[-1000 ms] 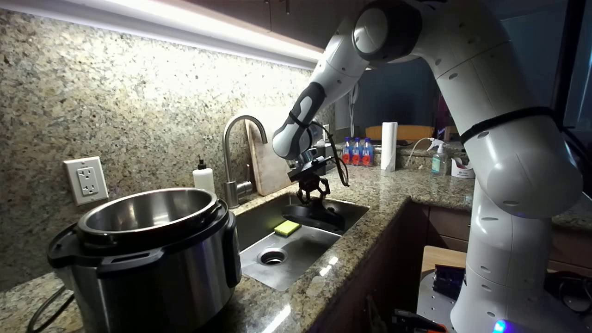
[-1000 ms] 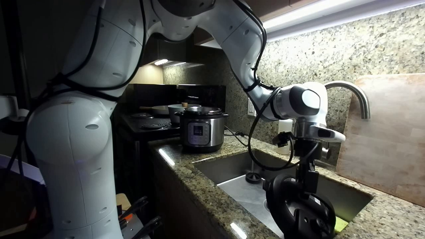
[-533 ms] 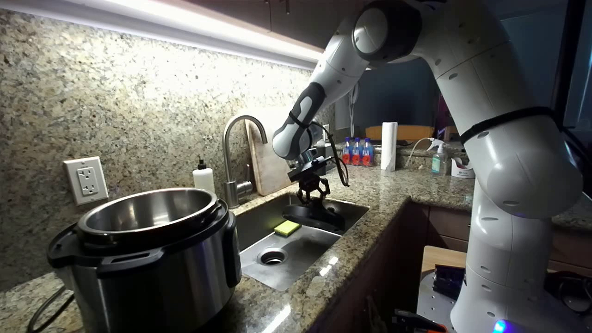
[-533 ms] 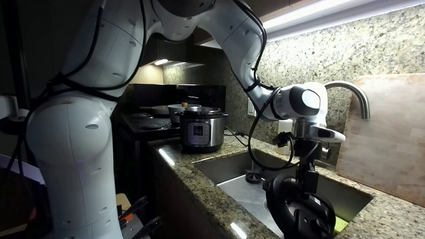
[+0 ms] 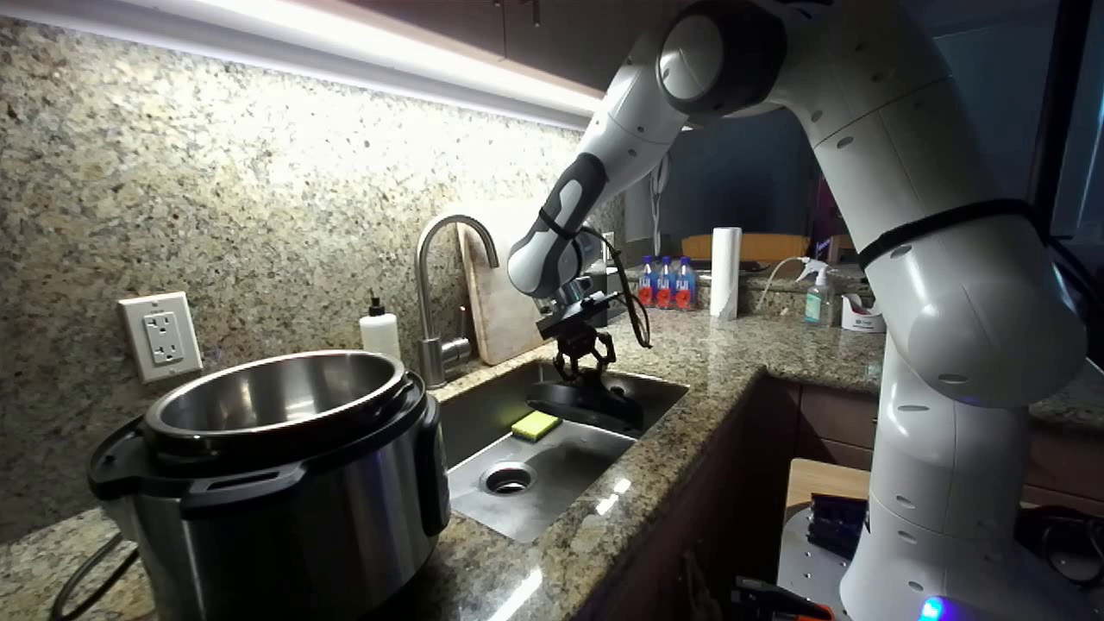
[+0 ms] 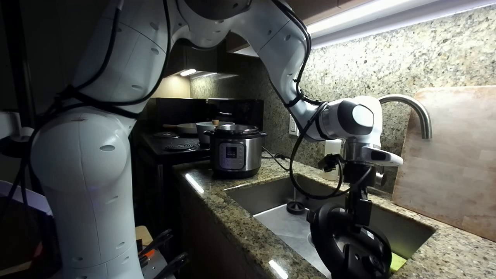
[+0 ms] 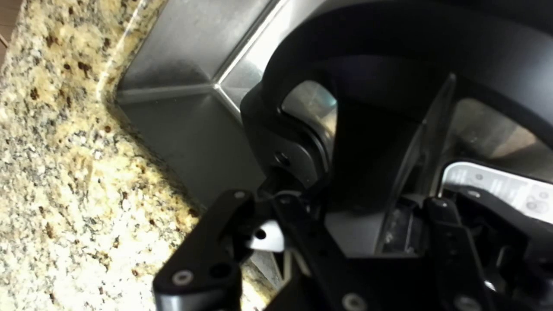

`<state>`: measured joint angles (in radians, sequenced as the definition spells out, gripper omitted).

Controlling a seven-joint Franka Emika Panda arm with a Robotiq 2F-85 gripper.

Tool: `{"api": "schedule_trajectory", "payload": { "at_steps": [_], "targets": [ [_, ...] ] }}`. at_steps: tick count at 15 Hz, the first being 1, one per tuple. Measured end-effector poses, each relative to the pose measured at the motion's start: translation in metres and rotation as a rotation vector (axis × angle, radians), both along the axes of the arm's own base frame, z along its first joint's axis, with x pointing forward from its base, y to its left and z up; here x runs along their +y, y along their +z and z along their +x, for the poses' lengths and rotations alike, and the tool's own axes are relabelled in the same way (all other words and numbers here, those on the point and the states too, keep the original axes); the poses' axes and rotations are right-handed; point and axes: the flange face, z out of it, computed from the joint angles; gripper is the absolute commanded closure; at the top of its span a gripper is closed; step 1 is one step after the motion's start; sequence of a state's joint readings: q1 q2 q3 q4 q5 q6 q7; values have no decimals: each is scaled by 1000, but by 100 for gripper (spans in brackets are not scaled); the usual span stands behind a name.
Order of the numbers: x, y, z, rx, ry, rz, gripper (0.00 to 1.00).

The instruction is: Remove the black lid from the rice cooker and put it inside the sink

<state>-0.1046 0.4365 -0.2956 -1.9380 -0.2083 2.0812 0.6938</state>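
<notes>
The black lid [image 5: 580,405] is low in the far end of the sink [image 5: 535,509], below the rim. In an exterior view the lid [image 6: 323,236] is steeply tilted, and whether it rests on the basin is hidden. My gripper [image 5: 585,373] is above it. In the wrist view my gripper [image 7: 363,199] straddles the lid's handle, its fingers [image 7: 447,224] on both sides and seemingly pressed to it. The sink wall [image 7: 185,138] shows beside the lid [image 7: 414,39]. The rice cooker [image 5: 319,535] stands lidless on the counter, its inner pot showing; it also shows in an exterior view [image 6: 254,155].
A yellow sponge [image 5: 535,425] and a drain [image 5: 507,479] are in the basin. The faucet [image 5: 424,293], soap bottle [image 5: 379,332] and cutting board [image 6: 453,155] stand along the wall. The granite edge [image 7: 86,172] borders the sink close to the gripper.
</notes>
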Motion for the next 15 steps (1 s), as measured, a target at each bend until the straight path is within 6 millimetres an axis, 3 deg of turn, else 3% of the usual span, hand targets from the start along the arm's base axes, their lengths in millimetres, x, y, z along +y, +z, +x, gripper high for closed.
{"api": "schedule_trajectory", "payload": {
  "at_steps": [5,6,7,15],
  "targets": [
    [0,0,0,0,0,0,98],
    [0,0,0,0,0,0,73],
    [0,0,0,0,0,0,93],
    [12,-36,-2,53,59,-24,93]
  ]
}}
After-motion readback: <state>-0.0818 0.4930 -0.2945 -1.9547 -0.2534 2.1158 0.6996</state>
